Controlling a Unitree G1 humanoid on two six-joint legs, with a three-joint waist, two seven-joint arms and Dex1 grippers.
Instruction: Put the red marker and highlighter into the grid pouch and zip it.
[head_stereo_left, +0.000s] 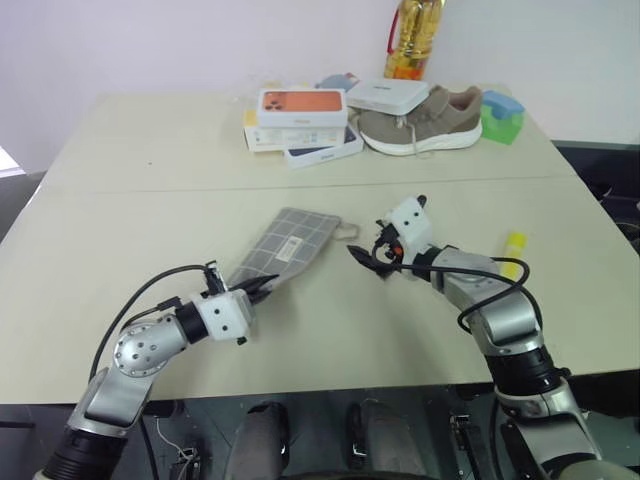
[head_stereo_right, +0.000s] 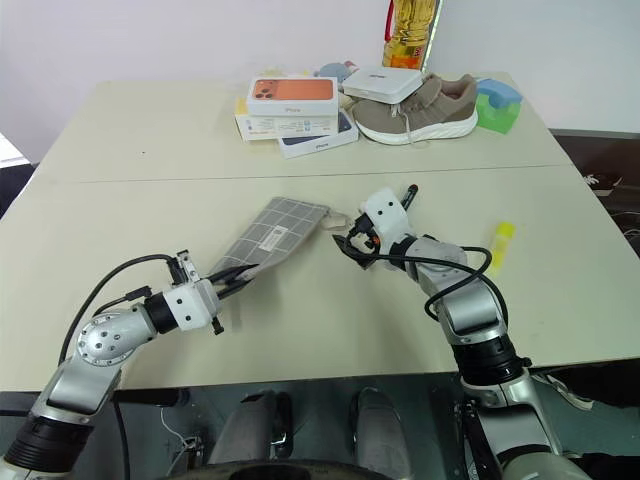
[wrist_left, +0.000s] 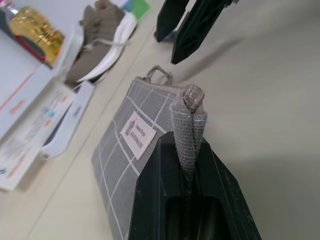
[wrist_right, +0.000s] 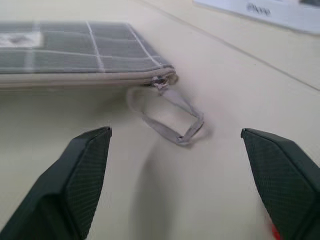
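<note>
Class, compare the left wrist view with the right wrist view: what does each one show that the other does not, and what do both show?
Left wrist view alone: the left gripper shut on the near corner of the grid pouch, the pouch's white label, a shoe, a bottle and boxes.

Right wrist view alone: the right gripper from behind, open, with its fingers wide either side of the pull loop.

Both: the pouch, its loop and the table.
</note>
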